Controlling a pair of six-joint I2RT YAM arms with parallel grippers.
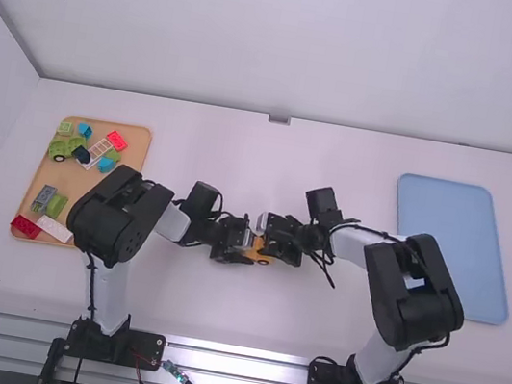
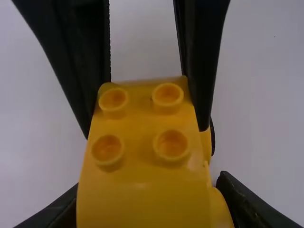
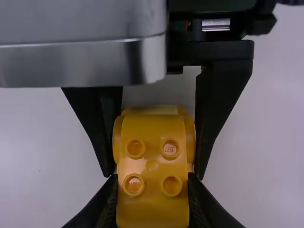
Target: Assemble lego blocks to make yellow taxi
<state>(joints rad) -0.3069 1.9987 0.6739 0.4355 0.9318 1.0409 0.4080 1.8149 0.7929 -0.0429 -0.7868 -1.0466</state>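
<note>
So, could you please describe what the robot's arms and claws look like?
The left arm and right arm match: white links, bulky, rounded black joints, and thin black cables strung along them. The left claw and right claw are black too, each with two narrow, tapering fingers.

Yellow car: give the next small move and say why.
Perhaps open the left gripper and back it off: the right gripper also clamps the car, so could hold it alone, and the blue tray is on its arm's side.
</note>
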